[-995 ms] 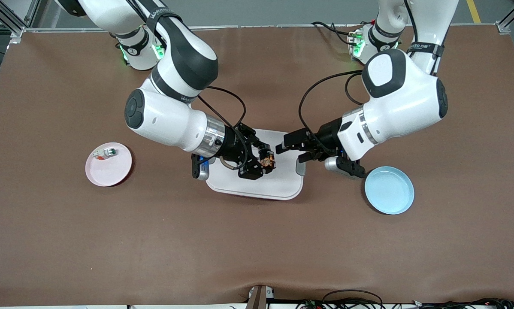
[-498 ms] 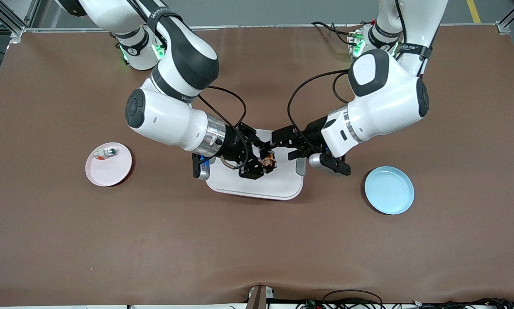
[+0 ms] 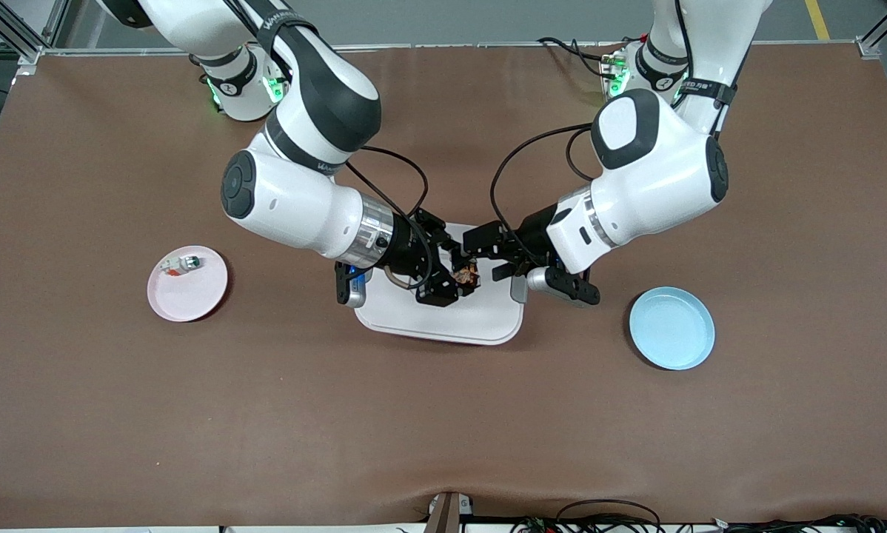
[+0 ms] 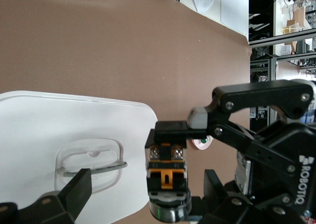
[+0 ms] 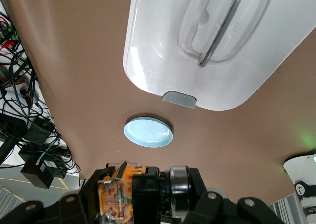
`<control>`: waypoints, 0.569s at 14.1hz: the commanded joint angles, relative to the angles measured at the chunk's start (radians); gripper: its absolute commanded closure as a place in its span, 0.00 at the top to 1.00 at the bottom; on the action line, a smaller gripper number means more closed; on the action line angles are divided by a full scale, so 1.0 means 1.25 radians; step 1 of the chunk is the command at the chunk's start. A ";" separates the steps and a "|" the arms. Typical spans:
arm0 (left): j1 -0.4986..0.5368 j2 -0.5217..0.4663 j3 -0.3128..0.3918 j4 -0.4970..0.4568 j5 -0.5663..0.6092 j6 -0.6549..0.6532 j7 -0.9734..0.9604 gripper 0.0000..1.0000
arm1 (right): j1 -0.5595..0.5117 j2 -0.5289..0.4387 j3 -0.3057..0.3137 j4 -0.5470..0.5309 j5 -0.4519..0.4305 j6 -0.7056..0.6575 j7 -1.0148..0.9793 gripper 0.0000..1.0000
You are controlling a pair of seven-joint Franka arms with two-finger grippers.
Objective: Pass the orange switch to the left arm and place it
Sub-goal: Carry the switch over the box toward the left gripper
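Note:
My right gripper is shut on the orange switch, a small black block with an orange section, and holds it over the white box. In the right wrist view the switch sits between my own fingers. My left gripper is open over the box's edge toward the left arm's end. Its fingers stand on either side of the switch without touching it. In the left wrist view the box and its recessed handle lie below, and one right finger's grey pad presses on the switch.
A pink plate with a small white-and-green part lies toward the right arm's end. A blue plate lies toward the left arm's end, and also shows in the right wrist view. The box has grey side clips.
The left arm has moved in toward the right gripper, bringing its open fingers around the held switch. The right gripper has kept the switch over the box, almost still.

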 commanded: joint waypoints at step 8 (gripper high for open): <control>-0.013 0.015 0.004 0.013 -0.014 0.036 0.013 0.30 | 0.022 0.014 -0.004 0.027 0.012 -0.008 0.049 0.00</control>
